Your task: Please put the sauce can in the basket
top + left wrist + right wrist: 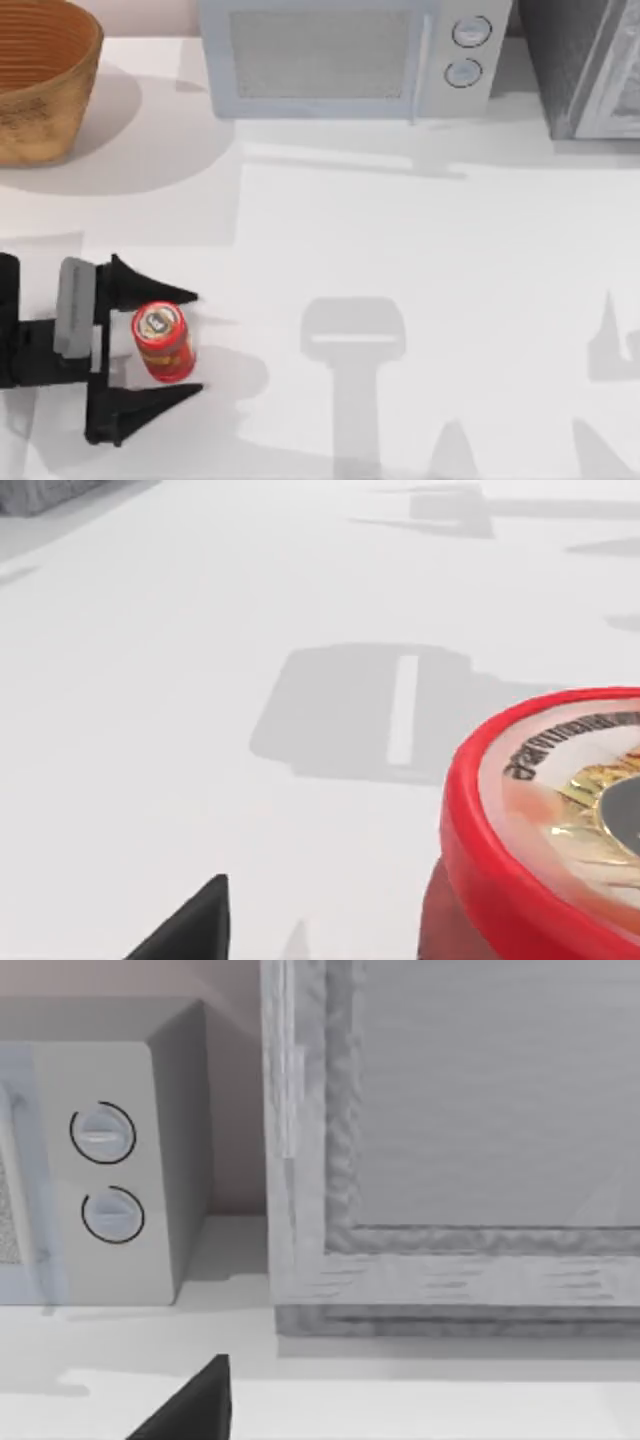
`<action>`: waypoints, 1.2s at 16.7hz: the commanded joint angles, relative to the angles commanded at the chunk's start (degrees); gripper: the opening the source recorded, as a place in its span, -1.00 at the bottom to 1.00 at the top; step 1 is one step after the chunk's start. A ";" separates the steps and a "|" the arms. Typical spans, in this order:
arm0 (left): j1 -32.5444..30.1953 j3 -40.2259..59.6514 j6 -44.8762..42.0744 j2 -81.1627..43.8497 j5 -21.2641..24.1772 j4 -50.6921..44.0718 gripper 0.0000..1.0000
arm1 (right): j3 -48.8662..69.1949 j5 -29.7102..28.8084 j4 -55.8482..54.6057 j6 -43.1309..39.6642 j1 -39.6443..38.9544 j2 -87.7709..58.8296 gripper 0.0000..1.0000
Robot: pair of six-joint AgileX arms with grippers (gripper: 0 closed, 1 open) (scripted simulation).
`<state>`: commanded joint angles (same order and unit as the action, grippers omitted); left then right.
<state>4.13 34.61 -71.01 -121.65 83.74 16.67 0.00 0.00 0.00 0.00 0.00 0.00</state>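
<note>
The sauce can [163,342] stands upright at the table's front left, red with a yellow band and a round printed top. My left gripper [196,343] is open around it, one black finger on each side with a small gap to the can. In the left wrist view the can's red-rimmed top [550,820] looms close beside one fingertip [195,930]. The basket [40,80], woven and tan with a ribbed orange inside, sits at the back left corner, far from the can. A dark edge of my right gripper [190,1410] faces the back right appliances.
A white microwave [340,60] stands along the back middle, its two dials [105,1175] in the right wrist view. A grey box-like appliance [590,70] fills the back right corner. Open white tabletop [420,250] lies between the can and the basket.
</note>
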 joint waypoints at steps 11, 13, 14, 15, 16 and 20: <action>-0.57 -1.04 4.41 0.56 -0.20 4.85 0.55 | 0.00 0.00 0.00 0.00 0.00 0.00 1.00; -0.57 -1.04 4.41 0.56 -0.20 4.85 0.25 | 0.00 0.00 0.00 0.00 0.00 0.00 1.00; -0.57 -1.04 4.41 0.56 -0.20 4.85 0.10 | 0.00 0.00 0.00 0.00 0.00 0.00 1.00; -0.57 -1.04 4.41 0.56 -0.20 4.85 -0.06 | 0.00 0.00 0.00 0.00 0.00 0.00 1.00; -0.57 -1.04 4.41 0.56 -0.20 4.85 -0.21 | 0.00 0.00 0.00 0.00 0.00 0.00 1.00; -0.57 -1.04 4.41 0.56 -0.20 4.85 -0.81 | 0.00 0.00 0.00 0.00 0.00 0.00 1.00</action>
<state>3.56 33.58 -66.60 -121.08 83.54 21.53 0.00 0.00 0.00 0.00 0.00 0.00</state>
